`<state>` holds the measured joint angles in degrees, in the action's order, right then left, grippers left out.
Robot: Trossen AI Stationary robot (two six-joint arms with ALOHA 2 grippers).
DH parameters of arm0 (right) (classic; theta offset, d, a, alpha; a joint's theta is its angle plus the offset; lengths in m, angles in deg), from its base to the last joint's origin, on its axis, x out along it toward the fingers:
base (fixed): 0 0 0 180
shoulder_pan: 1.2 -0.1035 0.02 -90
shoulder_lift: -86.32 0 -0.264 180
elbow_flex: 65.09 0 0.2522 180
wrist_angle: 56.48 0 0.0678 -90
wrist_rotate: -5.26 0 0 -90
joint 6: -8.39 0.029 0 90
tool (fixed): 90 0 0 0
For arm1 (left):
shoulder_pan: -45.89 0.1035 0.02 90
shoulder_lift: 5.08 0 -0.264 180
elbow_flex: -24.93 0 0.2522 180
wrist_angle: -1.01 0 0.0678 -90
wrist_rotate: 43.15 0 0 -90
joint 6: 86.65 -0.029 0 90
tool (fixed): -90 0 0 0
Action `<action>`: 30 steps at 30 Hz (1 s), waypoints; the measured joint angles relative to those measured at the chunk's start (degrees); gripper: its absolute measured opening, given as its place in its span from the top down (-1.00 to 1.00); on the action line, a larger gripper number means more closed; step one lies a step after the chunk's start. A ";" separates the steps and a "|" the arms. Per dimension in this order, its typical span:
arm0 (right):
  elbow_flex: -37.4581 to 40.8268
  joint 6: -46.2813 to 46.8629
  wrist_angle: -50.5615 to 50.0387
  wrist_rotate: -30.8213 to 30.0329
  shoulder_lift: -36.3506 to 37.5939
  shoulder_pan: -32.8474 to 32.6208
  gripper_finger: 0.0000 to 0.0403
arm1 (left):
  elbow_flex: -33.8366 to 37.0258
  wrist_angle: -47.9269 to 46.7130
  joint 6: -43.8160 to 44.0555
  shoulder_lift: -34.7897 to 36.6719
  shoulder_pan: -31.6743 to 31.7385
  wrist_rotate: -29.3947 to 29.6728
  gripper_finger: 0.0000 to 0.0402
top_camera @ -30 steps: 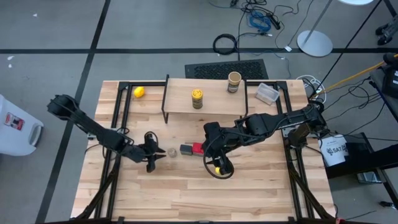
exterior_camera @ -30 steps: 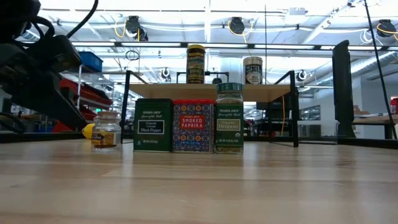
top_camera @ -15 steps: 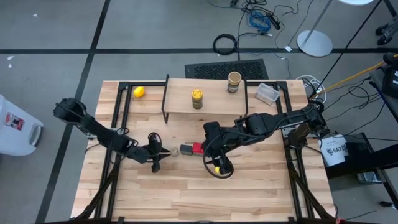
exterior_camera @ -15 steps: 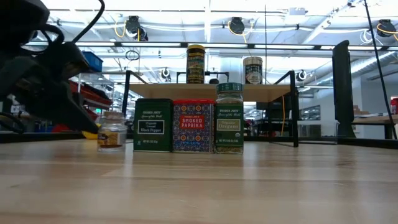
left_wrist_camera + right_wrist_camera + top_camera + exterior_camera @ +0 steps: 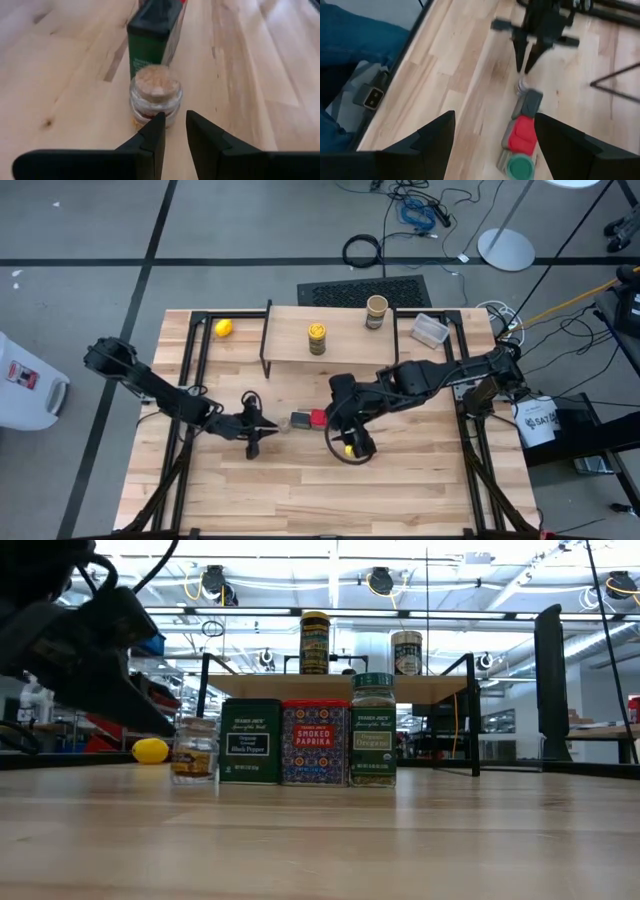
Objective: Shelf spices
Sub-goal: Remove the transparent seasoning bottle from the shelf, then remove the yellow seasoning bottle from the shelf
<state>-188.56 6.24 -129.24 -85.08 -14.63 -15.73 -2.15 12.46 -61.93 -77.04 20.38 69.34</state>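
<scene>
On the table a tiny brownish jar [image 5: 156, 97] stands at the left end of a row with a dark box [image 5: 250, 742], a red tin [image 5: 315, 743] and a green-lidded jar [image 5: 373, 730]. Whether the jar touches the box, I cannot tell. My left gripper [image 5: 174, 117] lies low at the jar's left side, nearly shut. My right gripper [image 5: 495, 116] hangs open high above the row. The shelf [image 5: 340, 345] at the far side carries a yellow-lidded jar [image 5: 316, 335] and a tan-topped jar [image 5: 376, 310]. My left gripper meets the tiny jar near its lid, on the side toward the table's left edge. The two fingertips [image 5: 159, 120], a narrow gap between them, push against it. They come slanting down from the table's left. The jar stands upright on the table.
A yellow lemon-like ball [image 5: 224, 328] lies at the far left of the table. A clear tub [image 5: 430, 330] sits far right of the shelf. The wide near half of the table [image 5: 300, 490] is bare wood. A person's leg in blue jeans [image 5: 350, 40] shows beside the table.
My left gripper has moved toward the table's right edge. It has pushed the tiny jar along the table, upright, until it stands close beside the dark box. My right gripper has kept still.
</scene>
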 joint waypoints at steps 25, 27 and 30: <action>0.00 -5.45 -12.25 -5.93 9.97 23.49 -0.28 | -14.80 -22.43 -18.74 23.01 4.55 10.80 0.58; 0.00 -6.97 -13.06 -5.80 10.65 26.62 -0.28 | -17.09 -23.08 -21.14 22.99 6.09 10.79 0.58; 0.00 -9.36 -10.53 -5.55 11.19 31.29 -0.28 | -20.91 -23.38 -23.63 22.98 8.46 10.67 0.58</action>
<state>-188.56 -3.12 -139.77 -90.63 -3.44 15.56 -23.06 -10.91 -85.56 -54.06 28.83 80.01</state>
